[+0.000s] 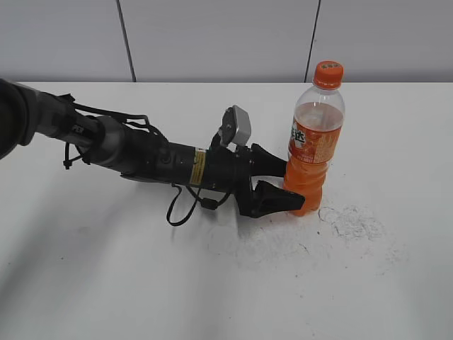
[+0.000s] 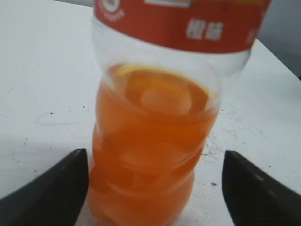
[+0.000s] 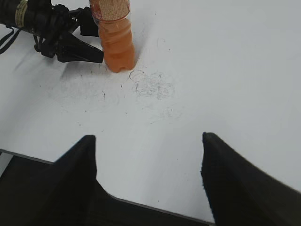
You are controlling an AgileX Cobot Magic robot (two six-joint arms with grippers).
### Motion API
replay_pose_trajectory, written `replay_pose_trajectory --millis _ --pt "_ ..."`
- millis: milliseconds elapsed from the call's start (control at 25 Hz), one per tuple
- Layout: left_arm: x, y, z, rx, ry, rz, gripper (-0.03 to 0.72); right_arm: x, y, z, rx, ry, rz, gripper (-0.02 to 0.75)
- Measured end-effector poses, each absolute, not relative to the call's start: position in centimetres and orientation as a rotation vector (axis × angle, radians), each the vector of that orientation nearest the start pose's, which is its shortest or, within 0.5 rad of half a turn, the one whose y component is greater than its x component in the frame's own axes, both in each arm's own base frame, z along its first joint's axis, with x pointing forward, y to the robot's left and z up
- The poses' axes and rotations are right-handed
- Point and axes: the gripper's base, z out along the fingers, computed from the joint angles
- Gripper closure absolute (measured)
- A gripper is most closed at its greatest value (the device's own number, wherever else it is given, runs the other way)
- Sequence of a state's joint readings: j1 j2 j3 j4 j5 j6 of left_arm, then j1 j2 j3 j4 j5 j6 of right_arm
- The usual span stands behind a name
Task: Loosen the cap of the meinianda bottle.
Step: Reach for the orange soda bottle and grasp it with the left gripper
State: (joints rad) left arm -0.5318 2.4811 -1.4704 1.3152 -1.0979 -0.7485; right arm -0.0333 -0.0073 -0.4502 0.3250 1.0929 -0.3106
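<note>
Right of centre in the exterior view, the bottle (image 1: pixel 316 142) stands upright on the white table (image 1: pixel 106 283), its orange cap (image 1: pixel 328 74) near the top edge of the frame and seemingly screwed down. The left gripper (image 1: pixel 282 185) lies low across the middle of that view, with one finger behind the ribbed lower body of the bottle and the other in front of it. Across the bottom of the left wrist view, the two dark fingertips (image 2: pixel 56 188) sit at the lower left and lower right corners with the bottle between them; the left tip is at the bottle's edge, while a strip of table shows between the right tip and the bottle. So the jaws are open around the base and not yet closed on it.

Along the bottom of the right wrist view, the right gripper (image 3: pixel 149 162) is spread wide and holds nothing, well apart from the bottle, which appears at the upper left of that frame beside the other gripper.

My judgement is that the step in hand is steadying the bottle. The next move calls for the left jaws to close firmly on the lower body without tipping it, then for the right gripper to come over the cap, grip its ribbed side and twist.
</note>
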Motion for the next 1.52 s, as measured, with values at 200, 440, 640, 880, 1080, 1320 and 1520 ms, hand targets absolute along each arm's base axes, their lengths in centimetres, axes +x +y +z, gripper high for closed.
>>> replay_pose_trajectory --millis 200,440,640,880,1080,1320,1520 --pt "35.5 -30.7 5.9 1.367 1.435 -1.166 -0.004 -0.3 2.6 26.4 -0.3 2.057 0.185 0.222" --pt "35.7 -31.6 5.4 1.365 1.431 -1.159 -0.004 -0.3 2.6 26.4 -0.3 2.056 0.185 0.222" --pt "36.0 -32.7 5.1 1.358 1.409 -1.161 -0.004 -0.3 2.6 26.4 -0.3 2.056 0.185 0.222" --pt "35.8 -33.6 4.7 1.352 1.408 -1.182 -0.001 -0.3 2.6 26.4 -0.3 2.056 0.185 0.222" --pt "35.8 -33.7 4.7 1.352 1.411 -1.181 0.044 -0.3 2.6 26.4 -0.3 2.056 0.185 0.222" --pt "35.8 -33.7 4.6 1.351 1.416 -1.175 0.132 -0.3 2.6 26.4 -0.3 2.056 0.185 0.222" --pt "35.8 -33.7 4.6 1.351 1.416 -1.175 0.132 -0.3 2.6 26.4 -0.3 2.056 0.185 0.222"
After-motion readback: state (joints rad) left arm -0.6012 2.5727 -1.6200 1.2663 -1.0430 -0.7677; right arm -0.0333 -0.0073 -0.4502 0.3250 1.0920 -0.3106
